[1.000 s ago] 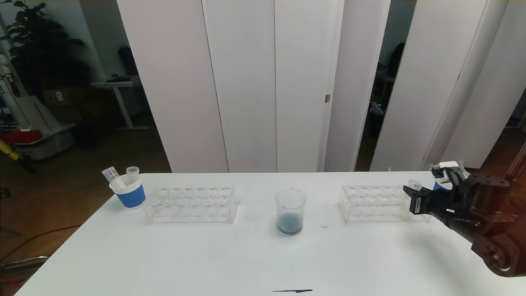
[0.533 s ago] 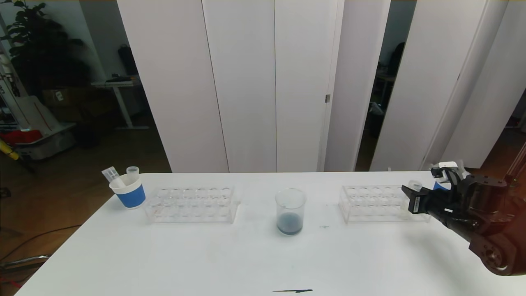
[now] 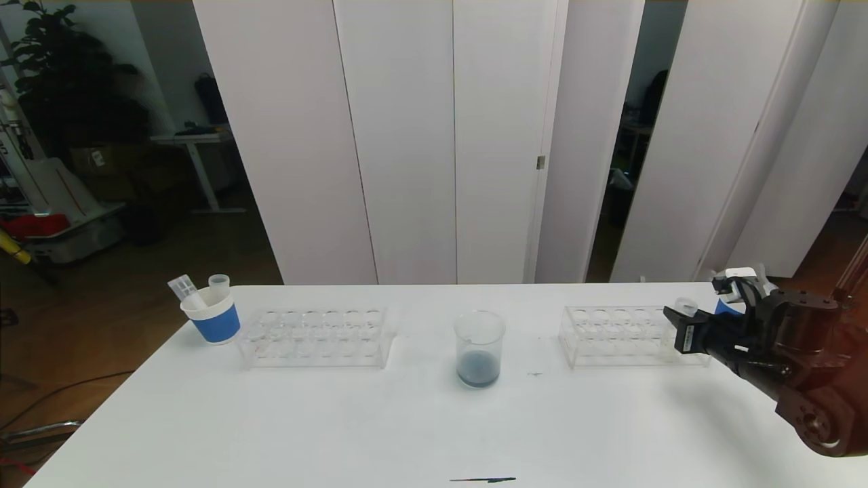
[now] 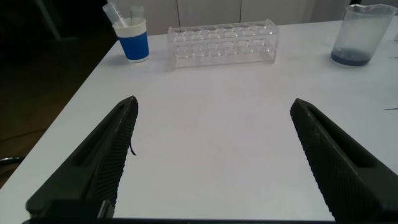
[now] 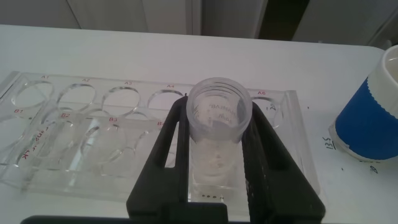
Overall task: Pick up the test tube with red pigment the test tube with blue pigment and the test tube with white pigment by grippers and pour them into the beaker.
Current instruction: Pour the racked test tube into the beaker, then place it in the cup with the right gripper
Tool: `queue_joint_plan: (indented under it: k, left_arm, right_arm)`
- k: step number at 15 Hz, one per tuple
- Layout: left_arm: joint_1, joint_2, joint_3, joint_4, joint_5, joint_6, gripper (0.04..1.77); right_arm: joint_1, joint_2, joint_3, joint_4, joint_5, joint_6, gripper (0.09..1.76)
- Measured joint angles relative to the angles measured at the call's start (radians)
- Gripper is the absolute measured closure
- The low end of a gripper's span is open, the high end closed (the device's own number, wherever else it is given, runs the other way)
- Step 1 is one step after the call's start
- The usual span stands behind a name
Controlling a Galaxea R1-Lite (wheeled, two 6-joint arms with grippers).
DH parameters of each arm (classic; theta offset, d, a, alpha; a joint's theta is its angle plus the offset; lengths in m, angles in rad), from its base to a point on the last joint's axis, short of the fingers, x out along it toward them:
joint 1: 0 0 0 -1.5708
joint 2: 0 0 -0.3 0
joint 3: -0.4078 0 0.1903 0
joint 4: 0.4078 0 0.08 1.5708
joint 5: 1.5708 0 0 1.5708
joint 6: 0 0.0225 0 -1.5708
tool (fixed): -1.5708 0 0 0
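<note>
My right gripper (image 3: 680, 327) is shut on the test tube with white pigment (image 3: 685, 305), held upright at the right end of the right clear rack (image 3: 620, 335). In the right wrist view the tube (image 5: 219, 115) stands between the black fingers (image 5: 166, 155), whitish powder at its bottom, over the rack (image 5: 93, 118); I cannot tell whether it still sits in a slot. The beaker (image 3: 479, 349) stands mid-table with dark bluish pigment at its bottom; it also shows in the left wrist view (image 4: 362, 34). My left gripper (image 4: 214, 155) is open and empty over the bare near-left table. No red or blue tube is in view.
An empty clear rack (image 3: 315, 337) stands left of the beaker. A white cup with a blue band (image 3: 211, 317) at the far left holds two empty tubes. Another blue-banded cup (image 5: 367, 118) stands just beyond my right gripper. A dark streak (image 3: 483, 480) lies at the table's front edge.
Almost nothing: my right gripper with the tube has shifted by a hair at the rack's right end. The beaker, racks and cups have not moved.
</note>
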Motion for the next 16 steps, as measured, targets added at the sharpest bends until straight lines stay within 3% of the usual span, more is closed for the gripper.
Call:
queue_joint_plan:
  k: [10,13,16]
  left_arm:
    - [0.0,0.0,0.0,0.0,0.0,0.0,0.06]
    - [0.0,0.0,0.0,0.0,0.0,0.0,0.06]
    - [0.0,0.0,0.0,0.0,0.0,0.0,0.06]
  right_arm:
    - [0.002,-0.114,-0.014,0.015,0.015,0.005,1.27]
    - [0.007,-0.185,-0.04,0.1,0.016,0.004,1.27]
    - [0.01,-0.262,-0.139,0.262,0.016,0.004,1.27]
